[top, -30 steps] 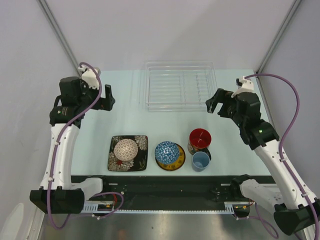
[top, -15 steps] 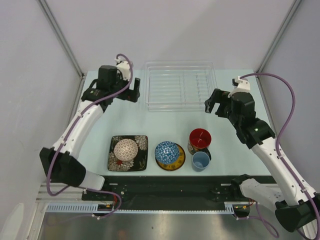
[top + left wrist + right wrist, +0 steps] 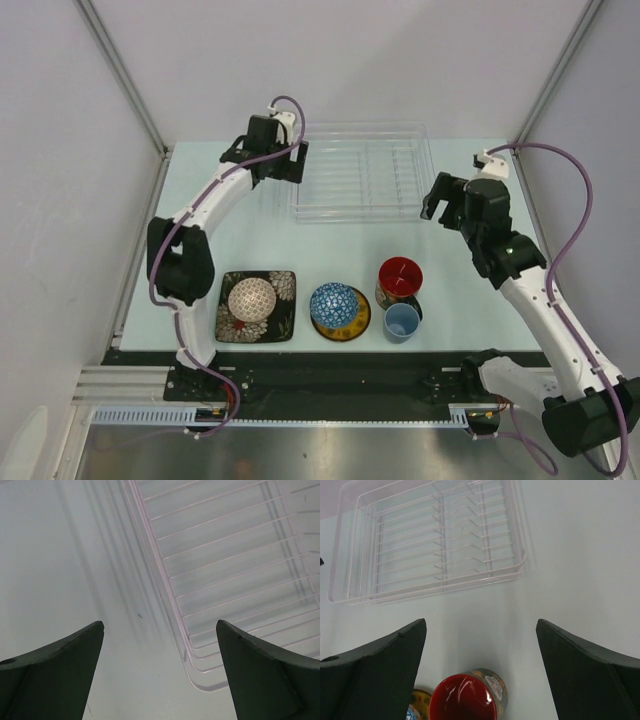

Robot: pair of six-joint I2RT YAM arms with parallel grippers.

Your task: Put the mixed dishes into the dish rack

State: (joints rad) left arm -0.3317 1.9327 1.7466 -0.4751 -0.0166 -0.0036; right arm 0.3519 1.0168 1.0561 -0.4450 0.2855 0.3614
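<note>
The dish rack (image 3: 356,214), a clear tray with a wire grid, stands at the far middle of the table. Along the near edge sit a black square floral plate (image 3: 284,326) with a cream-pink bowl (image 3: 250,298) on it, a blue patterned bowl (image 3: 335,304) on a yellow saucer (image 3: 356,327), a dark mug with a red inside (image 3: 400,275) and a small light-blue cup (image 3: 401,321). My left gripper (image 3: 270,165) hangs open at the rack's left edge; its wrist view shows a rack corner (image 3: 200,680) under the open left gripper (image 3: 160,625). My right gripper (image 3: 450,205) is open, right of the rack and beyond the mug.
The right wrist view looks past the open right gripper (image 3: 481,622) at the mug (image 3: 470,700), a sliver of the saucer (image 3: 421,699) and the whole rack (image 3: 427,596). Grey walls with diagonal metal struts (image 3: 125,80) enclose the table on three sides.
My left arm has swung from the table's left side across to the rack's left edge. The right gripper has shifted slightly to the right. The dishes have not moved.
</note>
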